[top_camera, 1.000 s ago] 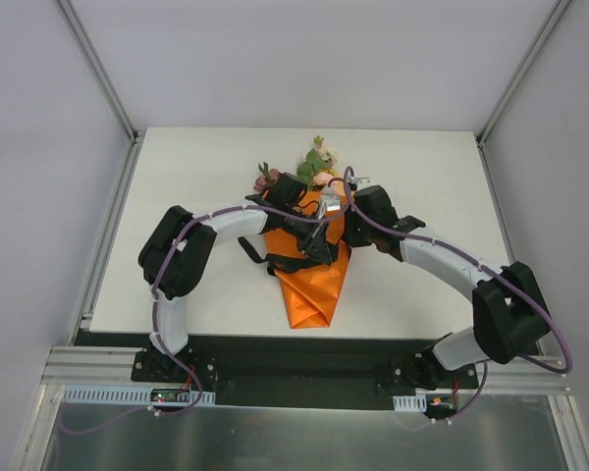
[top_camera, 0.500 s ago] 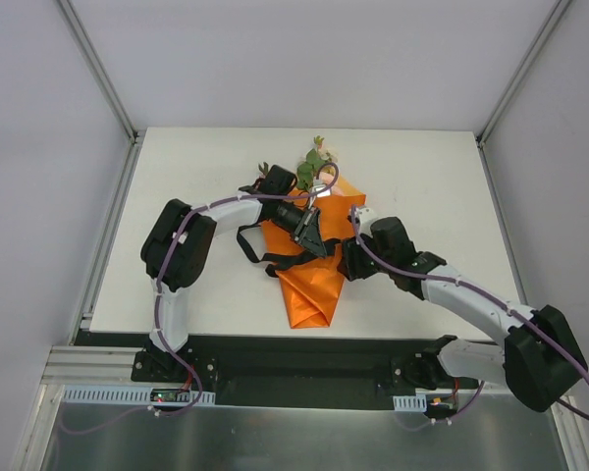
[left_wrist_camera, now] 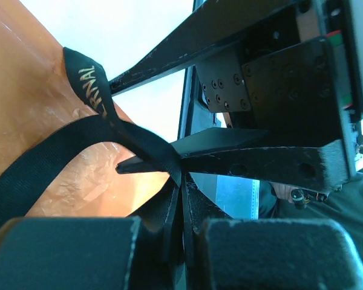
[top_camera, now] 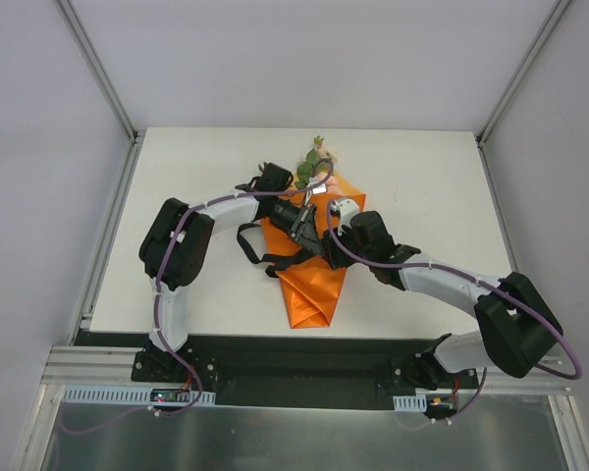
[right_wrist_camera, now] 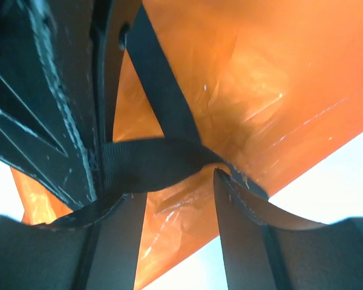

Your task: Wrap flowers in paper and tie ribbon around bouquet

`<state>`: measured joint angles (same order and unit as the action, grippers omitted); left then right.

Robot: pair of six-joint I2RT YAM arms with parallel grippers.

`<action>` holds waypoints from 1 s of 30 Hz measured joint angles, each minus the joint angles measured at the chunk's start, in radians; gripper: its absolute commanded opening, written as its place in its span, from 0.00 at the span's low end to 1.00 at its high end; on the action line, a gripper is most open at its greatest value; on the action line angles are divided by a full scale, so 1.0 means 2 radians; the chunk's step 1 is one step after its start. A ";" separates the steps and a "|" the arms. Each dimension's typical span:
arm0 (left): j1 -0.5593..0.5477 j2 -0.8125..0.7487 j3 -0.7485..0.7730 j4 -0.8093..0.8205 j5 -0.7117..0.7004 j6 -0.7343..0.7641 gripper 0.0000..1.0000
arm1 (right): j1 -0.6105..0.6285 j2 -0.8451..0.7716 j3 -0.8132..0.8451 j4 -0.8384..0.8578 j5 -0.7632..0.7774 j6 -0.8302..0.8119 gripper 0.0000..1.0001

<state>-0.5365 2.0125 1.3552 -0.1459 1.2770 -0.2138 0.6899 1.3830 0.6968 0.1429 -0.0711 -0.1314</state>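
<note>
The bouquet (top_camera: pixel 312 285) lies on the table as an orange paper cone, its tip toward the arms. Flowers (top_camera: pixel 314 162) with green leaves show at its far, wide end. The black ribbon (top_camera: pixel 258 257) crosses the cone's middle and loops off its left side. My left gripper (left_wrist_camera: pixel 180 181) is shut on a ribbon (left_wrist_camera: pixel 54 163) strand with gold lettering, over the paper (left_wrist_camera: pixel 24 90). My right gripper (right_wrist_camera: pixel 175 199) stands open just right of the left one, a band of ribbon (right_wrist_camera: pixel 151 163) lying across its fingertips above the paper (right_wrist_camera: pixel 260 90).
The white table (top_camera: pixel 422 177) ends in a dark front rail near the arm bases. Grey walls with metal posts close in the sides and back. Purple cables run along both arms. Both grippers (top_camera: pixel 319 234) crowd together over the cone's middle.
My right gripper opened, drew back to the lower right of the cone, then came in again beside the left gripper. The left gripper stayed shut and shifted slightly up and left.
</note>
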 measured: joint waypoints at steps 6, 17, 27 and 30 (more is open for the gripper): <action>0.001 0.000 0.000 -0.001 0.005 -0.005 0.00 | 0.007 0.000 -0.003 0.048 0.025 0.003 0.51; 0.004 0.000 0.000 -0.001 0.004 -0.010 0.00 | 0.020 0.014 -0.025 0.116 0.053 0.023 0.00; 0.006 0.000 0.000 0.000 0.006 -0.031 0.00 | 0.025 -0.086 -0.077 0.101 0.054 0.032 0.36; 0.005 -0.004 -0.006 0.001 0.017 -0.035 0.00 | 0.027 -0.124 -0.100 0.094 0.039 0.029 0.43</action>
<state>-0.5270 2.0048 1.3426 -0.1444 1.3113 -0.2829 0.7444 1.1351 0.4969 0.3305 0.0059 -0.0742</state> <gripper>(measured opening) 0.003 0.382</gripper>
